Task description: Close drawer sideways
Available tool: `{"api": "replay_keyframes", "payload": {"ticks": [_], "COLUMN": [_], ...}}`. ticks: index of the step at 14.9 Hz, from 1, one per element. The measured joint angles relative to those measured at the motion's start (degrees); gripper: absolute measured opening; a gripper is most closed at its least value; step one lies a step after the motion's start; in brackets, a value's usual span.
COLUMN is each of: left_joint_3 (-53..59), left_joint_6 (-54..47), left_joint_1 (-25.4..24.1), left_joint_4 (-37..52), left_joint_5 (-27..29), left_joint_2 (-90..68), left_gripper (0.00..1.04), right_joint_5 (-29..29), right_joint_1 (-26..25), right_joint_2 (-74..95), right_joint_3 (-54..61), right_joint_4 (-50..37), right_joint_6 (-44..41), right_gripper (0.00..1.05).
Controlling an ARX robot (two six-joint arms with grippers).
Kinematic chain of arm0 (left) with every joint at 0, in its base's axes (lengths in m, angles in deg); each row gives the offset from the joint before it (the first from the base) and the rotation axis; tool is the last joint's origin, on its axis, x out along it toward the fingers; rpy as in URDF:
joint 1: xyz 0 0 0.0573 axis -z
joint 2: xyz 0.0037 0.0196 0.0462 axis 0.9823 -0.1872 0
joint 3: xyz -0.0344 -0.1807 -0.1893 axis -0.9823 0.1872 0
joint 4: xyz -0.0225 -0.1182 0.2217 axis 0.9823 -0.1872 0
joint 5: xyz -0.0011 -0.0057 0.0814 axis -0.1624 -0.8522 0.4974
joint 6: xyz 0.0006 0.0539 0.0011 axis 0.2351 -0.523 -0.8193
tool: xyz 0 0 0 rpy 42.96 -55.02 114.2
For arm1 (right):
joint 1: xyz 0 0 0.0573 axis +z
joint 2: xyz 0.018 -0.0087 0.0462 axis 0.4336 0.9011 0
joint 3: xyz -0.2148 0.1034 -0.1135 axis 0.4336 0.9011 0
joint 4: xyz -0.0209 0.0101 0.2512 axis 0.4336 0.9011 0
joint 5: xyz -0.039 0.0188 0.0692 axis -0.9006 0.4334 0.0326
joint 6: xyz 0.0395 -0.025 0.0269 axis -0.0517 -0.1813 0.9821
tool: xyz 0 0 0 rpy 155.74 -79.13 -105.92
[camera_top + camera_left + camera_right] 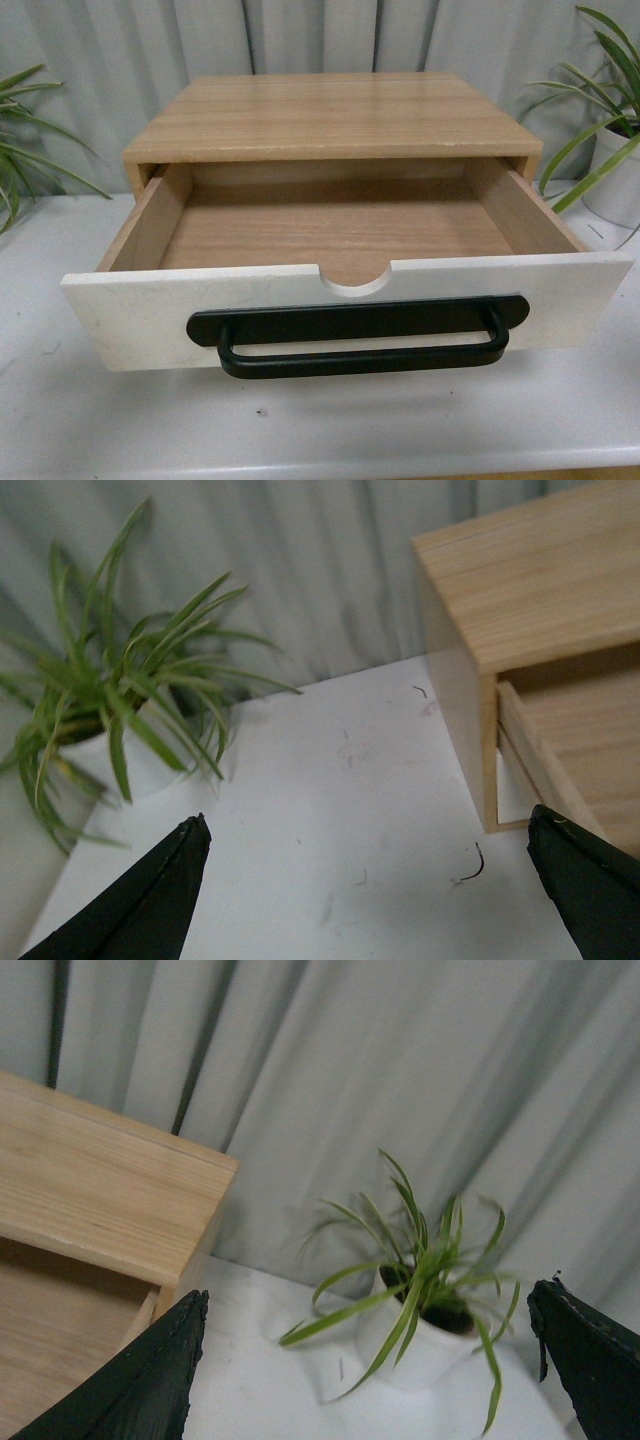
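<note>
So the drawer [340, 235] is pulled way out of the wooden cabinet [330, 115], sticking toward the camera over the white table [100, 420]. Its white front is closest to us, with the long black handle [360, 322] across the middle and that half-round notch [355, 280] cut in the top edge. It sits a bit skewed, the left end of the front lower in the front view than the right. No arms show up in the front view. The left gripper [367, 817] hangs above the table off the cabinet's left side, jaws wide apart, not touching anything, with a spiky plant [130, 710] close by. The right gripper [370, 1290] is off the cabinet's right side, jaws also spread wide, with another potted plant [420, 1290] against the grey curtain [400, 1060].
</note>
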Motion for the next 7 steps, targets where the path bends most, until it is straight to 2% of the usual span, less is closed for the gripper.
{"api": "replay_keyframes", "payload": {"ticks": [2, 3, 5, 7], "left_joint_3": [-2.7, -3.8, -6.4, -8.9], "left_joint_6": [-16.8, -26.6, -43.3, -50.5], "left_joint_1": [6.3, 8.8, 10.5, 12.8], "left_joint_4": [0.8, -1.4, -8.7, -12.7], "left_joint_5": [-1.6, -2.5, -4.2, -4.8], "left_joint_2": [-4.5, -6.2, -9.4, -10.8], "left_gripper": [0.98, 0.98, 0.98, 0.98], "right_joint_5": [3.8, 6.1, 12.5, 16.4], "right_joint_1": [1.5, 2.3, 3.1, 3.5], "right_joint_2": [11.5, 14.3, 15.4, 15.1], "right_joint_3": [-4.9, -6.8, -9.4, -10.7], "right_joint_4": [-7.1, -5.6, 5.9, 15.6], "right_joint_6": [-17.5, -25.1, -43.5, -54.0], "right_gripper": [0.98, 0.98, 0.98, 0.98]}}
